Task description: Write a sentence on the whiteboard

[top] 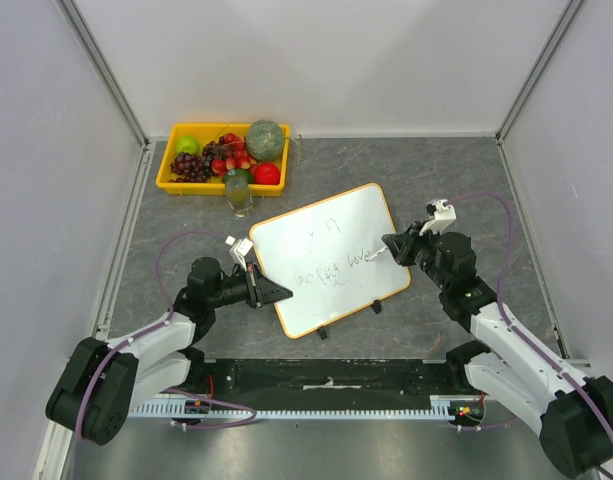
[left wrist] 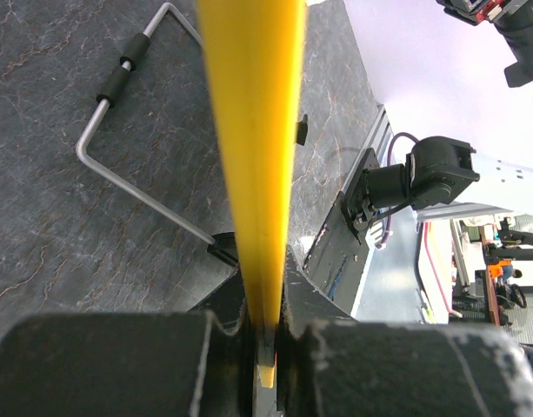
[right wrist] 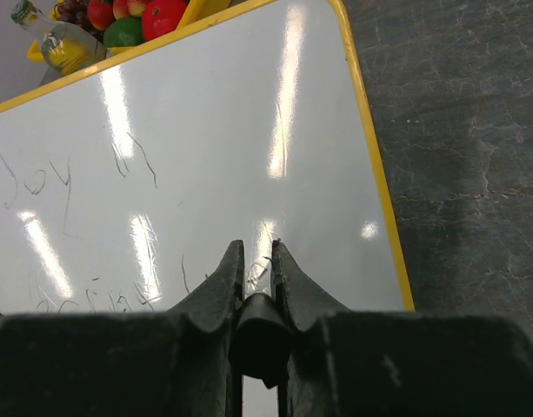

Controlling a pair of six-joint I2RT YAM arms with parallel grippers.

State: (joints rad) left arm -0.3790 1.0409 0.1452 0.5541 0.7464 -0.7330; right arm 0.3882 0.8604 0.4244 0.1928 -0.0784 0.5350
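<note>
Whiteboard sentence — "Joy in" legible.

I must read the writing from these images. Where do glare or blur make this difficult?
Right wrist: white glare streaks lie across the whiteboard and wash out parts of the sentence; the right gripper is dark and soft. Left wrist: only the board's yellow edge, blurred close to the lens, no writing. Top external: even light, but the strokes are small and faint.

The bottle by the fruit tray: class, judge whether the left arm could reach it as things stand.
Probably not yet: the left tool is shut on the whiteboard and must release it before reaching the bottle.
</note>
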